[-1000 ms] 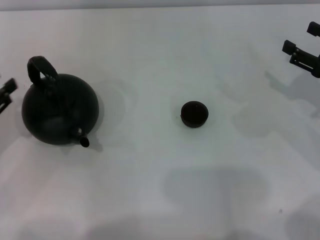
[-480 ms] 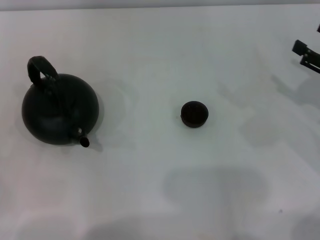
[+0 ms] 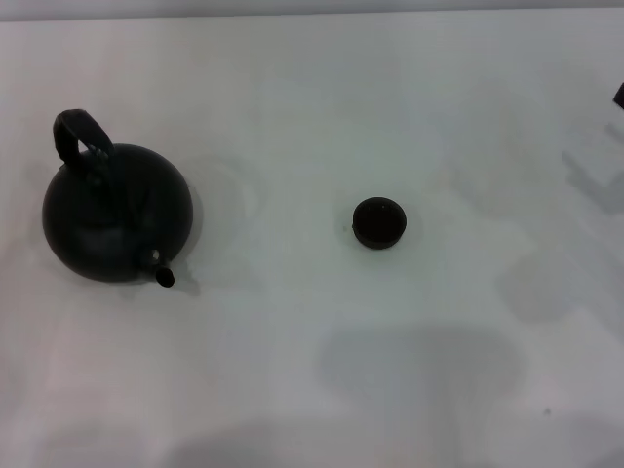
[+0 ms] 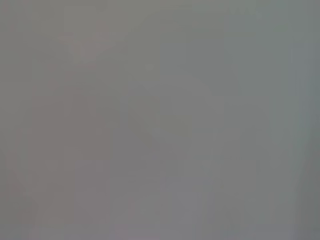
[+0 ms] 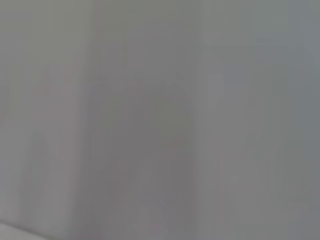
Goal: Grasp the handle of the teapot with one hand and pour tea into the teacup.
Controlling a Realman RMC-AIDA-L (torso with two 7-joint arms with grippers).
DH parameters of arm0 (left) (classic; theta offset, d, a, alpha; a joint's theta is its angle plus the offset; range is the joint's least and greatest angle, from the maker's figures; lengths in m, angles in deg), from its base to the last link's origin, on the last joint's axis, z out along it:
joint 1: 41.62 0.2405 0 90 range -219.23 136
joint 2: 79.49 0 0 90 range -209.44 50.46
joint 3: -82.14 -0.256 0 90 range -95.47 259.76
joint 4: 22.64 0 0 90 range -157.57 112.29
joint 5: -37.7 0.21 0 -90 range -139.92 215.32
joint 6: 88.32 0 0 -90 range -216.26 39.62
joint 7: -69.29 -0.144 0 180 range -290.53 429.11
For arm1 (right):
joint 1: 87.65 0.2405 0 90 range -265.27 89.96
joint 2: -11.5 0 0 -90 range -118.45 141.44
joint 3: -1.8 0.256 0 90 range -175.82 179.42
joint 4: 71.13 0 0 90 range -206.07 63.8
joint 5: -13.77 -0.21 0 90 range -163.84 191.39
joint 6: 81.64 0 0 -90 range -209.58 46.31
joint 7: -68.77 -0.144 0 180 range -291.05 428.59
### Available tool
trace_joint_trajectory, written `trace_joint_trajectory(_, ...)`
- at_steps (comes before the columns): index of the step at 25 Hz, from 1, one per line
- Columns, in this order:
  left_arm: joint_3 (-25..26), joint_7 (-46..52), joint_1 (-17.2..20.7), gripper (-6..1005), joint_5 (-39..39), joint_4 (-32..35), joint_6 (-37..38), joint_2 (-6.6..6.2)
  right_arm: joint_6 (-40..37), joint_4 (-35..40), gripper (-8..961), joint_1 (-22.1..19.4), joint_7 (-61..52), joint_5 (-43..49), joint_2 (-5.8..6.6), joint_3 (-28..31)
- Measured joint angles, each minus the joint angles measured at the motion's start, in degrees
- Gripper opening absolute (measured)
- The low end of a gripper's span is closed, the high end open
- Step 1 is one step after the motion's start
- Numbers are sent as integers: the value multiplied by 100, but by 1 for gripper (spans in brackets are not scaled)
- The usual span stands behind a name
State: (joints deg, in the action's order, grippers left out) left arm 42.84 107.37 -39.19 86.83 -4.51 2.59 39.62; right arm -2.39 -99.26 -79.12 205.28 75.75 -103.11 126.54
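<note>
The teapot (image 3: 115,216) sits upright at the left of the white surface (image 3: 312,370), its handle (image 3: 80,144) arching over the far side of the body and its spout (image 3: 162,274) pointing toward the near edge and slightly right. The teacup (image 3: 378,222) stands well apart to its right, near the middle. Only a dark sliver of the right end effector (image 3: 619,95) shows at the right edge; whether it is open I cannot tell. The left end effector is out of sight, and both wrist views show only blank grey. Judging by position, the left arm is the nearer one for the handle.
</note>
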Motion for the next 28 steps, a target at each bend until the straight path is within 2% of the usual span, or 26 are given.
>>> trace_joint_trajectory(11, 0, -710, -200, 447, -473, -901, 414, 21, 21, 314, 841, -17, 461, -1051, 0, 8)
trace_joint_trajectory(18, 2, -1483, -599, 445, -568, -1553, 429, 28, -48, 352, 841, 14, 691, -1197, 0, 153)
trace_joint_trajectory(23, -4, -1604, -864, 445, -636, -1717, 438, 33, -81, 358, 841, 26, 702, -1254, -1, 236)
trace_joint_trajectory(28, 0, -1697, -975, 446, -714, -1730, 476, 32, -148, 380, 841, 43, 741, -1295, -8, 252)
